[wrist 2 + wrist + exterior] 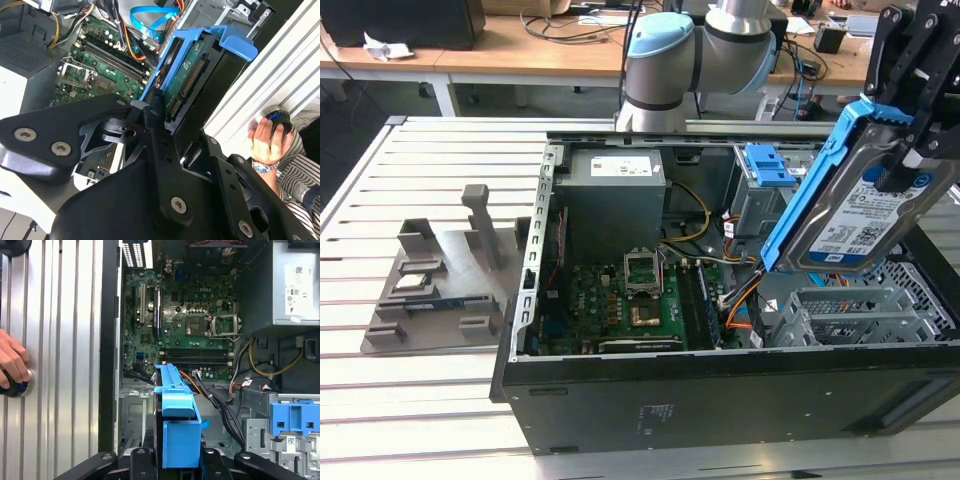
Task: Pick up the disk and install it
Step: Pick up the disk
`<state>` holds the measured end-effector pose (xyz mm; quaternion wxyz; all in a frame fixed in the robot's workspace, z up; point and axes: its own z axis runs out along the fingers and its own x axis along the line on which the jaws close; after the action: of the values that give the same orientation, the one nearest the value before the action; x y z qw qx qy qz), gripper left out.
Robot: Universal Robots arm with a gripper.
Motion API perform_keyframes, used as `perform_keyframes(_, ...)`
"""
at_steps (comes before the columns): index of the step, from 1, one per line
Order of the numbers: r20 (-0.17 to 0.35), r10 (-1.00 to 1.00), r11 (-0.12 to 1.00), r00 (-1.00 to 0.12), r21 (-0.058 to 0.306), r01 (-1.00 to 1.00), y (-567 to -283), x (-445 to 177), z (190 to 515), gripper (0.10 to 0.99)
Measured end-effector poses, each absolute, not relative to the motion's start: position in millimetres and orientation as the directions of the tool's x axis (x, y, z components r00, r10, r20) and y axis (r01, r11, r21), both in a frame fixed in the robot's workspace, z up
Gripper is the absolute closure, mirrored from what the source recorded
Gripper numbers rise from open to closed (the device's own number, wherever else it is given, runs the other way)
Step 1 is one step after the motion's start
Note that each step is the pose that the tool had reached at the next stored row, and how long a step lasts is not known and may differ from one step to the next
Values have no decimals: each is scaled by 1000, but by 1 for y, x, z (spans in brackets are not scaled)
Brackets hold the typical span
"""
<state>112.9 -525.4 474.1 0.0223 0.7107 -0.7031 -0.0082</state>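
Exterior view: on the slatted metal surface (420, 200), the open computer case (620, 410) fills the lower middle of the frame. At the upper right, above the case's grey drive cage (860, 315), hangs the disk (865, 215), tilted on edge. It has a silver body, a white-and-blue barcode label and a blue plastic carrier around it. The gripper (906, 165) is clamped on its upper edge. The disk is probably stiff, fairly heavy and sensitive to knocks, so its rigid sides look a safer hold than the flexible carrier tabs.
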Motion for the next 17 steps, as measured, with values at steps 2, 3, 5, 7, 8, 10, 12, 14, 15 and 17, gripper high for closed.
perform_keyframes(2, 20, -1000, -10, 10, 43, -999, -530, 114, 471, 725)
perform_keyframes(3, 20, -1000, -9, 10, 43, -999, -531, 114, 470, 725)
perform_keyframes(5, 20, -1000, -9, 10, 43, -999, -534, 117, 468, 725)
perform_keyframes(7, 20, -1000, -9, 10, 43, -999, -536, 119, 467, 725)
perform_keyframes(8, 20, -1000, -8, 9, 43, -999, -537, 122, 466, 725)
perform_keyframes(10, 20, -1000, -8, 9, 43, -999, -538, 125, 464, 725)
perform_keyframes(12, 20, -1000, -8, 8, 43, -999, -539, 128, 463, 725)
perform_keyframes(14, 20, -1000, -7, 8, 43, -999, -540, 135, 460, 725)
perform_keyframes(15, 20, -1000, -6, 7, 43, -999, -541, 137, 460, 725)
perform_keyframes(17, 20, -1000, -6, 7, 43, -999, -541, 143, 458, 725)
